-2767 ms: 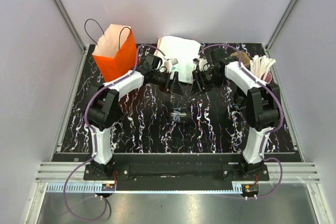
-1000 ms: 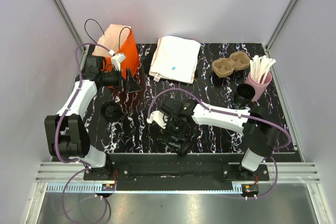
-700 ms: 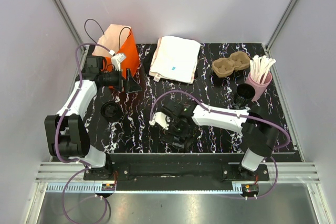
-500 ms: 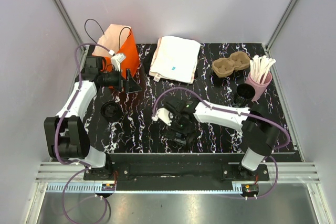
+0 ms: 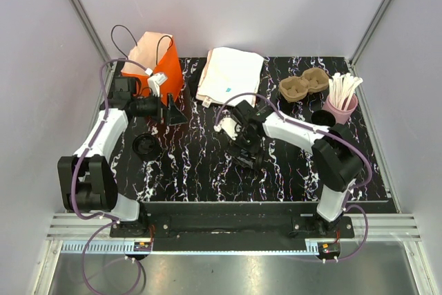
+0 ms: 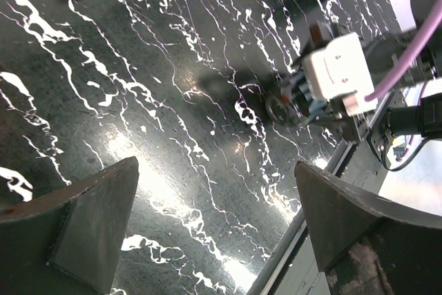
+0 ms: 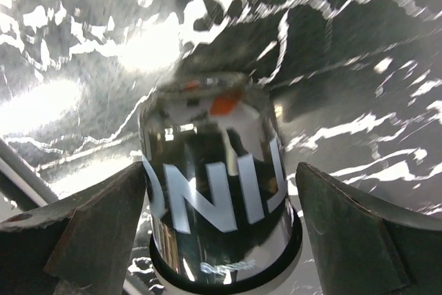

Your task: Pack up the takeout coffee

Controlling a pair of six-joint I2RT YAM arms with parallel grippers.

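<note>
Right jaws are seen spread wide around a glossy black cup [image 7: 217, 205] with white lettering. It looks to be lying on its side on the bench [image 7: 359, 67]. No squeeze can be made out, so nothing's counted as held. Left jaws are held wide apart and empty, just beside the orange bag [image 5: 155, 67]. A second black cup [image 5: 322, 119] is stood well off to the right, next to the pink cup [image 5: 342, 112]. Nothing's packed so far; gripping, lifting and bagging are all left.
</note>
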